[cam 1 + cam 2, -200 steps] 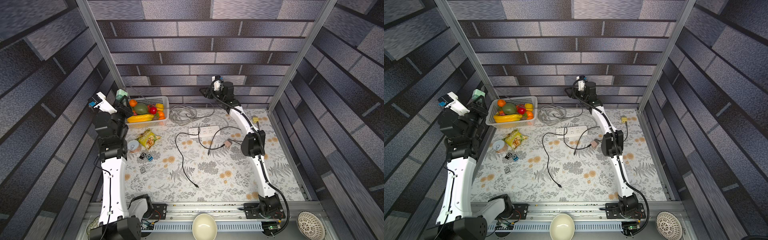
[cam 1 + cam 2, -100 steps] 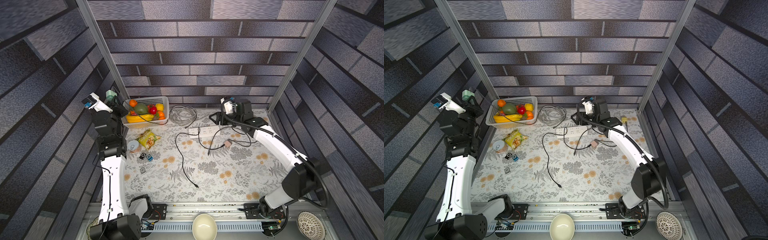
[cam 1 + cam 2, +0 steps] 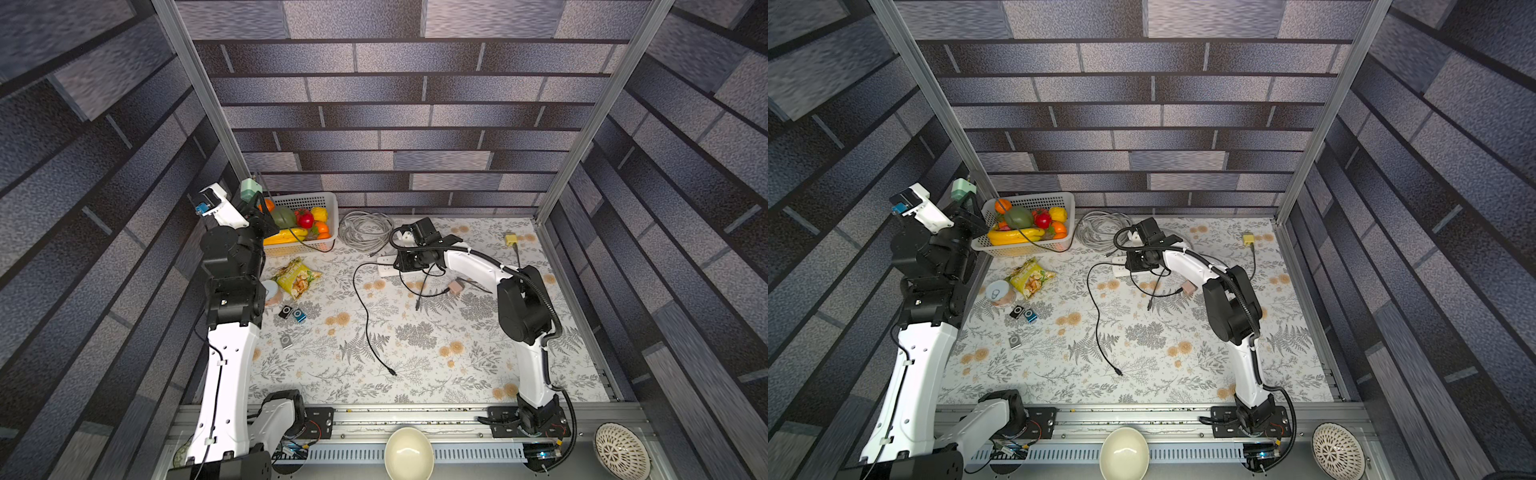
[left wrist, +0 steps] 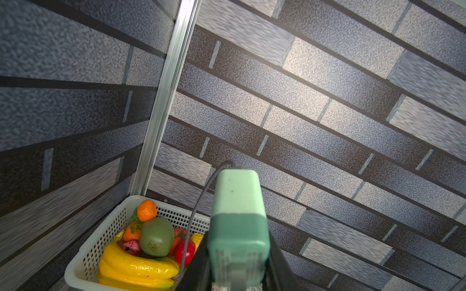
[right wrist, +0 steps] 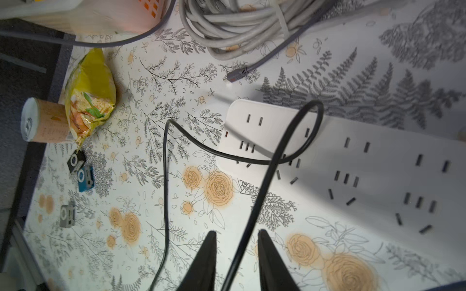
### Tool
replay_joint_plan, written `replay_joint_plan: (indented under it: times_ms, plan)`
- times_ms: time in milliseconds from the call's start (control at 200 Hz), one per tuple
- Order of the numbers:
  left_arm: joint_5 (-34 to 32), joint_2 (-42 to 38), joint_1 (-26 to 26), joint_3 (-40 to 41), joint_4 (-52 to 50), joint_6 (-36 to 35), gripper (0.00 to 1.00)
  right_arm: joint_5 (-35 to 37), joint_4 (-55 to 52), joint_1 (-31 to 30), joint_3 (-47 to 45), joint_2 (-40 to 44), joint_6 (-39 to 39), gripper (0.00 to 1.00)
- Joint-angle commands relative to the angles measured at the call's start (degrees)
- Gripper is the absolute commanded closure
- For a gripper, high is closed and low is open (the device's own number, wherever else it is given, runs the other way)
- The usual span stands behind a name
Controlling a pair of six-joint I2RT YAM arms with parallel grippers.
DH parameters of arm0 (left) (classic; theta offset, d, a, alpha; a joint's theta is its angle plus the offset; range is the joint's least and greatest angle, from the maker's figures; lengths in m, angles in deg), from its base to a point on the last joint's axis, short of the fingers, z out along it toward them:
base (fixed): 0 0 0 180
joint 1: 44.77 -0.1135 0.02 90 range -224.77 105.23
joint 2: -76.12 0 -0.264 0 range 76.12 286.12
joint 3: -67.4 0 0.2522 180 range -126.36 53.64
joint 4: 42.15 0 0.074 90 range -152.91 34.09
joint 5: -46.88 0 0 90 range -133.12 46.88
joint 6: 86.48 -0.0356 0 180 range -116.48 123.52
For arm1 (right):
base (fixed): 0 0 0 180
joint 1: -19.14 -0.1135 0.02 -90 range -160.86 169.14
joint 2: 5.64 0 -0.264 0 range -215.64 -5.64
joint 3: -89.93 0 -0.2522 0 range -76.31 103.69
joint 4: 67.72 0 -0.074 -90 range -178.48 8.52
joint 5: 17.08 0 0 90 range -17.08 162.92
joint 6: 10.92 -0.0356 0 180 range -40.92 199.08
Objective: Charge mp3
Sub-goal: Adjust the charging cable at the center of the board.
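Three small mp3 players lie at the table's left: black point(image 3: 285, 311) point(image 5: 75, 161), blue point(image 3: 299, 316) point(image 5: 85, 179) and grey point(image 3: 286, 341) point(image 5: 67, 216). My left gripper point(image 4: 237, 252) is raised by the back left corner, shut on a mint-green charger block point(image 4: 237, 219) point(image 3: 250, 189) whose grey lead trails over the basket. My right gripper point(image 5: 235, 239) point(image 3: 405, 264) hangs low over the end of the white power strip point(image 5: 353, 161) point(image 3: 384, 266). Its jaws stand a little apart, and the black cable point(image 5: 165, 189) point(image 3: 365, 316) runs through the gap unpinched.
A white fruit basket point(image 3: 316, 198) stands at the back left, with a coil of grey cable point(image 3: 365, 226) beside it. A snack bag point(image 3: 296, 277) and a can point(image 3: 272, 291) lie near the mp3 players. A pink adapter point(image 3: 456, 286) and a yellow plug point(image 3: 510, 239) sit to the right.
My right arm has swung down from the back wall to just above the power strip, and its jaws have narrowed. The left arm shifted slightly, still holding the charger.
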State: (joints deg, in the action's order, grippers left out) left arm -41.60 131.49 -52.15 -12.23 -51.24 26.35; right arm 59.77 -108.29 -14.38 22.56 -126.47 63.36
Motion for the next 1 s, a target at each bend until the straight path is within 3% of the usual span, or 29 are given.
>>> replay_joint_plan:
  times_ms: [0, 80, 230, 446, 526, 601, 636, 706, 736, 847, 992]
  plan:
    - [1.51, -2.98, 0.62, 1.21, 0.46, -1.21, 0.90, 2.47, -1.98, -0.14, 0.23, 0.66, -0.01, 0.87]
    - [1.82, -4.13, 0.78, 1.93, 0.22, -1.12, 0.90, 3.30, -2.18, -0.13, -0.48, 3.66, 0.62, 1.00]
    - [3.33, -5.10, 1.39, 2.85, -0.48, -0.52, 0.90, 10.89, 2.07, 2.20, -8.53, 18.15, 0.52, 1.00]
    - [7.36, -2.49, 7.33, 0.70, 0.14, -1.75, 0.90, 24.67, 14.53, 18.81, -27.64, 44.98, -5.90, 1.00]
    - [9.10, -0.15, 10.06, -2.23, -0.26, -2.33, 0.90, 33.82, 15.83, 23.44, -31.29, 49.10, -5.68, 1.00]
    - [10.21, 1.40, 12.35, -4.68, -0.06, -2.63, 0.90, 32.97, 17.55, 26.70, -33.45, 48.56, -6.37, 1.00]
    - [10.85, 1.94, 13.24, -5.71, 0.38, -2.42, 0.90, 32.80, 17.09, 27.30, -33.48, 46.98, -7.12, 0.88]
    - [13.48, 2.98, 13.91, -7.58, 1.33, -0.51, 0.90, 31.73, 18.08, 27.28, -34.28, 44.58, -8.37, 0.48]
    - [14.81, 3.43, 14.27, -8.09, 1.68, 0.83, 0.90, 29.74, 19.17, 27.35, -34.99, 44.14, -9.49, 0.37]
    - [18.02, 5.19, 19.46, -8.02, 2.60, 2.51, 0.90, 19.90, 27.11, 27.28, -40.23, 45.81, -13.50, 0.19]
    - [23.02, 6.92, 23.60, -1.66, 12.42, 7.50, 0.90, 2.23, 36.78, 26.47, -44.02, 50.35, -19.98, 0.16]
